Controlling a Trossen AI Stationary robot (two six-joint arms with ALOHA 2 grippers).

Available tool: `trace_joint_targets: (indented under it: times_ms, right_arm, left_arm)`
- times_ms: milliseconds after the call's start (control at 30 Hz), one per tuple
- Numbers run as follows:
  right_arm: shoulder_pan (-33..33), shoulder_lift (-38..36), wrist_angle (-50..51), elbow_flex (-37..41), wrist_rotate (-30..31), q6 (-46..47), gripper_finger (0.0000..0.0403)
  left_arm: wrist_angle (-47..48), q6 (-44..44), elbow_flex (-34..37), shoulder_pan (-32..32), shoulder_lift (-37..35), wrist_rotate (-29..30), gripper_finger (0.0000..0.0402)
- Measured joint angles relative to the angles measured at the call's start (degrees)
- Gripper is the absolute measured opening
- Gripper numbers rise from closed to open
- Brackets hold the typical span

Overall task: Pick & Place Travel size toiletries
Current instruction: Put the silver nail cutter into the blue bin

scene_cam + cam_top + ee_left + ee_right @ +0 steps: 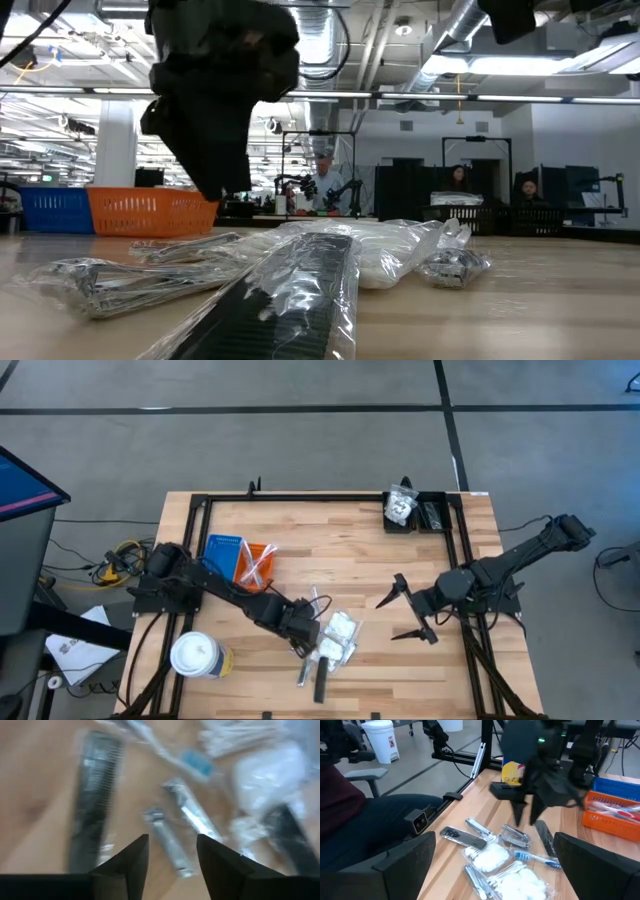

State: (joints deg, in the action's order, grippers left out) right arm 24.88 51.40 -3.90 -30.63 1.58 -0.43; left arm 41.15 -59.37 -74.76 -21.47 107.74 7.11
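Hovering just above the toiletries (335,635) pile, the left hand (172,865) gapes empty, ready to pick; right hand (412,613) waits beside, wide open.

Toiletry pile (335,640): near-centre of the table (340,540).
Left gripper (303,635): above the pile's left edge.
Two trays (240,558): left of centre.
Cup (195,656): near-left corner.
Bin (415,512): far right.
Right gripper (408,612): right of pile, apart.

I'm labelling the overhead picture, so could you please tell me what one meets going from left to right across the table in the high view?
White lidded cup → blue tray → orange tray → left gripper → pile of clear toiletry packets → right gripper → black bin at the far corner.
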Motion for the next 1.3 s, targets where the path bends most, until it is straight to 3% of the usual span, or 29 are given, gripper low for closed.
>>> trace_joint_targets:
  times_ms: [267, 433, 733, 833, 1000, 1300]
  right_arm:
    - [-0.7, 0.0, 0.1, 0.0, 0.0, 0.5, 0.0396]
    - [-0.7, 0.0, 0.0, 0.0, 0.0, 0.5, 0.0399]
    - [-0.7, 0.0, 0.0, 0.0, 0.0, 0.5, 0.0396]
    - [-0.6, 0.0, 0.0, 0.0, 0.0, 0.5, 0.0399]
    - [-0.5, 0.0, 0.0, 0.0, 0.0, 0.5, 0.0397]
    - [-0.5, 0.0, 0.0, 0.0, 0.0, 0.5, 0.0399]
  left_arm:
    - [-1.1, -1.1, 0.0, -0.7, 3.1, 1.5, 0.0164]
    - [-1.3, -1.1, -0.3, -0.6, 6.9, -1.3, 0.0164]
    - [-0.3, -0.7, -0.3, 0.1, 6.9, -1.5, 0.0161]
    - [0.1, -0.6, -0.3, 0.5, 6.9, -2.5, 0.0136]
    - [0.8, 0.5, -0.3, 0.6, 6.9, -2.5, 0.0038]
    - [3.5, 0.7, 0.0, 0.6, 2.3, -0.1, 0.0033]
